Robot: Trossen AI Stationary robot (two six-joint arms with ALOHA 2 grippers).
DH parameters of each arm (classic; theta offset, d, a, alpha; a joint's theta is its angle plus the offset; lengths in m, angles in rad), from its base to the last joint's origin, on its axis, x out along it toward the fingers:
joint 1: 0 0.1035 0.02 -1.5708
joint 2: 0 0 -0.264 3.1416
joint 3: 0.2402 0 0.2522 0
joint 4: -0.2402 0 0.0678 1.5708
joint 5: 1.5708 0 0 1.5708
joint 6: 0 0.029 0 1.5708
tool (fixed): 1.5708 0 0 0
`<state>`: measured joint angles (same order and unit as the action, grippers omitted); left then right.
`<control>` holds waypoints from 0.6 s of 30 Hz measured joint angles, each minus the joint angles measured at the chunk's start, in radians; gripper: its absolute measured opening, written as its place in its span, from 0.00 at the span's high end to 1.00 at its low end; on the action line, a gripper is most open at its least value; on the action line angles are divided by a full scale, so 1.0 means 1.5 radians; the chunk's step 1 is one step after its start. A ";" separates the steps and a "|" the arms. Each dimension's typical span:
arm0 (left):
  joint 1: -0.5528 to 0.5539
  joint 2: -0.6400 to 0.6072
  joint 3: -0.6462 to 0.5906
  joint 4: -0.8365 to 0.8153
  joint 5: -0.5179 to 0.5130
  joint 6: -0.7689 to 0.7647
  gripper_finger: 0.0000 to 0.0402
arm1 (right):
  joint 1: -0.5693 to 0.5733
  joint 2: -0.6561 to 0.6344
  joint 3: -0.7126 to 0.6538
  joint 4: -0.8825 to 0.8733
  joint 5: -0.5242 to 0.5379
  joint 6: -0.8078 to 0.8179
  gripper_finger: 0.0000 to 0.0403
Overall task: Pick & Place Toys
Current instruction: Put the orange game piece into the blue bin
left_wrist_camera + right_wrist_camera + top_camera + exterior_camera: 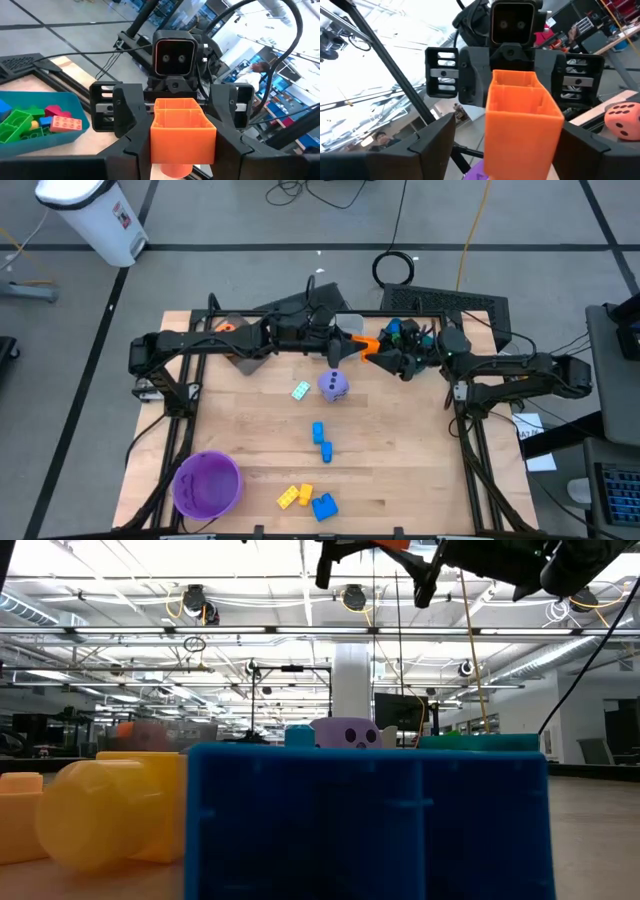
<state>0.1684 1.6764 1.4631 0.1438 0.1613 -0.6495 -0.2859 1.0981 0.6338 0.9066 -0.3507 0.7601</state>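
An orange brick (365,347) hangs in the air over the table's far middle, between my two grippers. My left gripper (352,345) reaches in level from the left and is shut on it. My right gripper (380,354) faces it from the right; its open fingers (437,145) stand on either side of the brick's other end (520,125). On the table lie a purple die (334,385), a light mint-green brick, two blue bricks (320,438), yellow bricks (293,496) and another blue brick (324,506). My left gripper pinches the orange brick's two opposite sides (156,145) between its two fingers, at the end nearest that arm. The fingers come level from the table's left and lie along the brick. The brick sticks out level beyond them, lifted clear of the table.
A purple bowl (207,483) stands at the near left corner. A teal bin (35,120) with several bricks sits at the far right, behind my right arm. An orange die (622,119) lies at the far left. Close to the low camera stand a blue brick (365,820) and a yellow one (110,810).
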 joint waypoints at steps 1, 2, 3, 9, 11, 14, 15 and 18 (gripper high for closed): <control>0.000 0.000 0.000 -0.001 -0.001 0.000 0.63 | 0.000 0.000 0.000 -0.002 -0.002 -0.001 0.34; 0.000 0.000 0.000 0.000 -0.001 0.001 0.63 | 0.000 0.001 0.000 -0.003 -0.006 -0.001 0.35; 0.000 0.000 0.000 0.001 0.000 0.005 0.63 | 0.000 0.001 0.000 -0.002 -0.011 -0.002 0.37; 0.000 0.000 0.000 0.023 0.028 0.008 0.61 | 0.000 0.000 0.000 -0.001 -0.015 -0.012 0.55; 0.000 0.000 0.000 0.024 0.038 0.007 0.55 | 0.000 0.000 0.000 -0.004 -0.015 -0.014 0.63; 0.005 0.000 0.000 0.030 0.050 -0.010 0.46 | 0.000 0.001 0.000 -0.004 -0.021 -0.026 0.69; 0.007 0.000 0.000 0.033 0.053 -0.010 0.43 | 0.000 0.001 0.000 -0.004 -0.027 -0.031 0.69; 0.019 0.000 0.000 0.046 0.070 -0.011 0.35 | 0.000 0.001 0.000 -0.004 -0.030 -0.031 0.69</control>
<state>0.1966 1.6764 1.4631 0.2128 0.2670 -0.6656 -0.2863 1.0988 0.6338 0.9002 -0.3959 0.7137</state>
